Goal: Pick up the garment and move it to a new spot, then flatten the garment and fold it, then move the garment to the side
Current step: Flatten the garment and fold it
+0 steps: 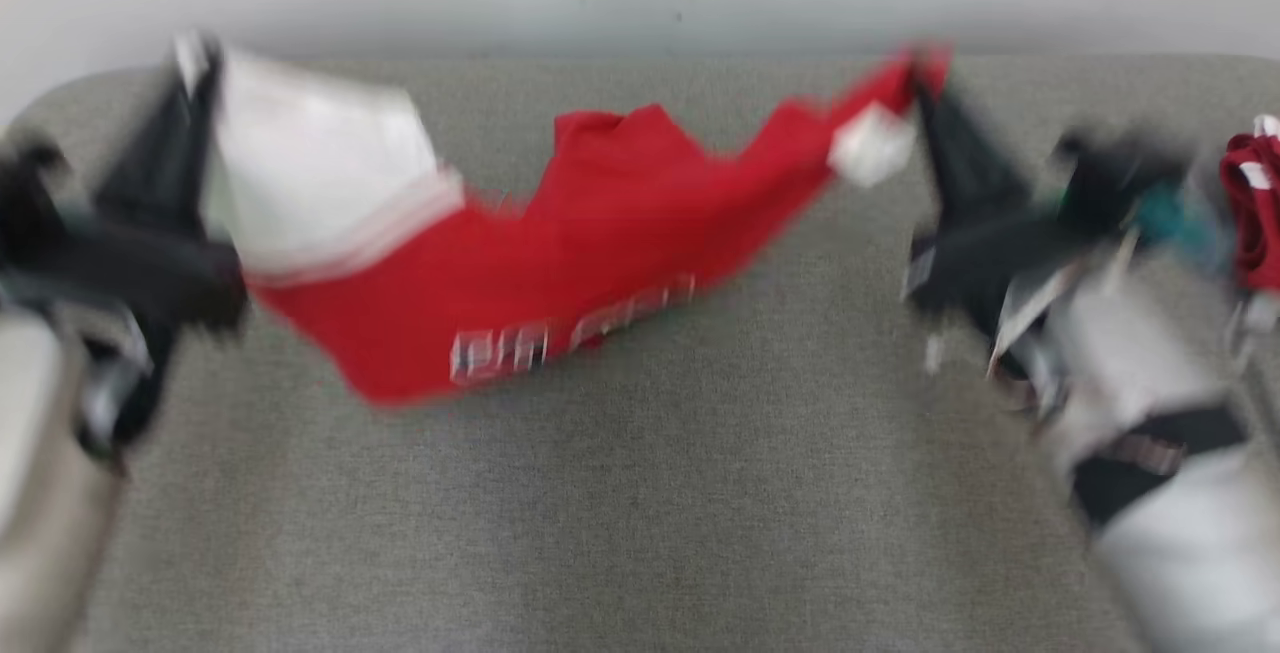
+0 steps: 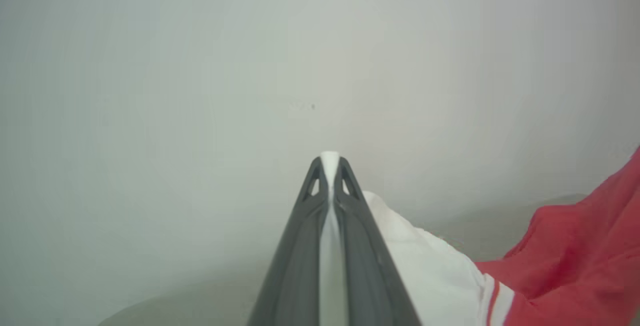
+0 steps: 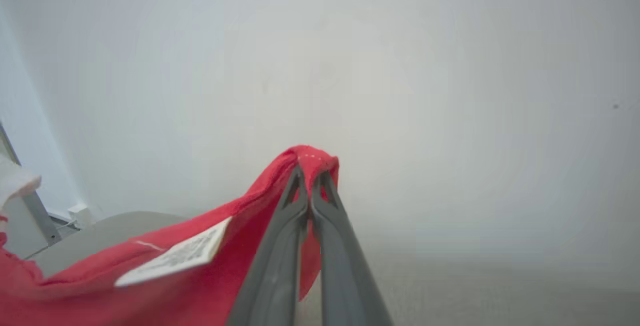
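Above the grey surface [image 1: 640, 513], left hand [image 1: 197, 58] and right hand [image 1: 922, 83] pinch the garment [image 1: 560, 233].

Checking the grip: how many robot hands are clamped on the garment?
2. The left hand pinches the white end of the red-and-white fabric garment; the right hand pinches its red end.

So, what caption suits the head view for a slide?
Red-and-white garment held stretched over the grey surface between left pincer and right pincer.
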